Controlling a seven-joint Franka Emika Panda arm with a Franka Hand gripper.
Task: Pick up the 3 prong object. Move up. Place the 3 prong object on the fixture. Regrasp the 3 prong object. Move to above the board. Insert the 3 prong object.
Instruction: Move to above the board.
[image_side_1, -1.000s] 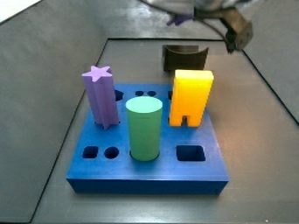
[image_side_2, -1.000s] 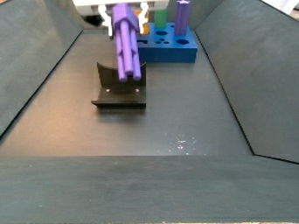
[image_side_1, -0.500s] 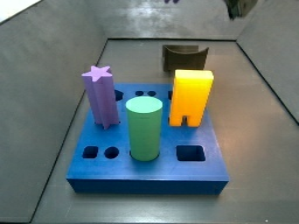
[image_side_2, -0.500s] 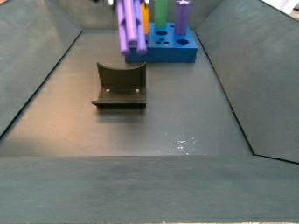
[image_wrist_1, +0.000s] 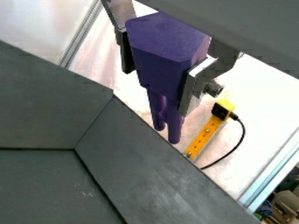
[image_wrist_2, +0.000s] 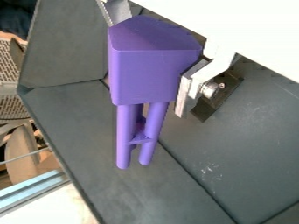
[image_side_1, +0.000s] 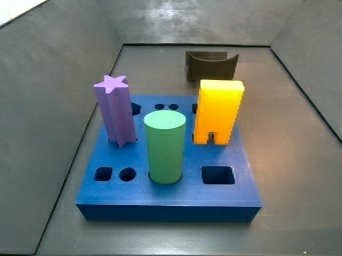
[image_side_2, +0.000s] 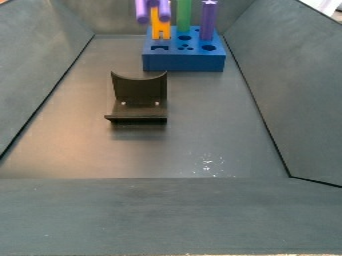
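In a wrist view the gripper clamping the 3 prong object has risen higher

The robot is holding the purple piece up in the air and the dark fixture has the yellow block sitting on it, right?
Not quite. The gripper does hold the 3 prong object up, but both side views show the fixture bare; the yellow block stands on the board.

The gripper is clamped on the 3 prong object, prongs hanging down, high above the floor in both wrist views. In a side view the fixture stands behind the board, apart from it. On the board, the star post stands left, the cylinder at front centre, the arch block right.
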